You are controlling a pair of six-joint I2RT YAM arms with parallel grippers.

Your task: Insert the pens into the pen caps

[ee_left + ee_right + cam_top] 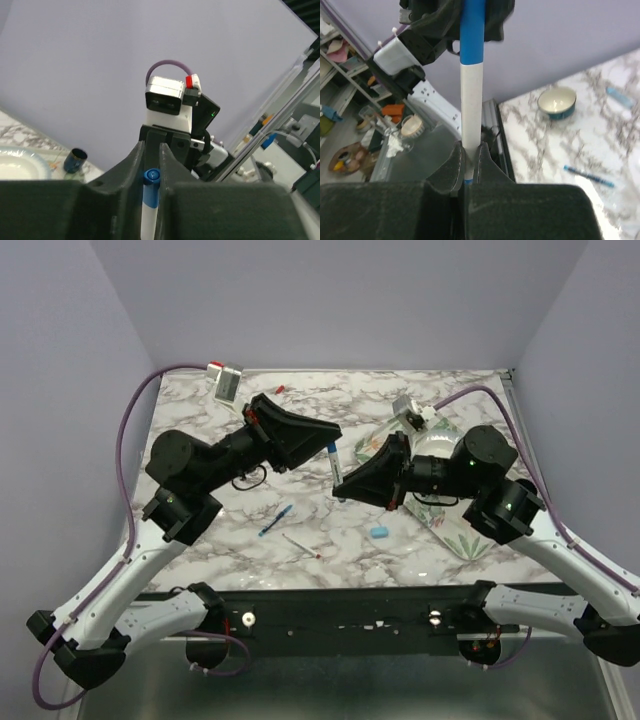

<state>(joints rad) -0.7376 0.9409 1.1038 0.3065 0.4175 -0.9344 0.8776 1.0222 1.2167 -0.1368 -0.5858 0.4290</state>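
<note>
Both grippers are at one white pen (470,100), held in mid-air over the middle of the table (400,550). The right gripper (468,152) pinches the barrel and the left gripper (151,150) is opening around the blue cap (151,176). The floral tray (475,540), near right, is mostly covered. Can't tell what's in the dark cup (75,160).
</note>
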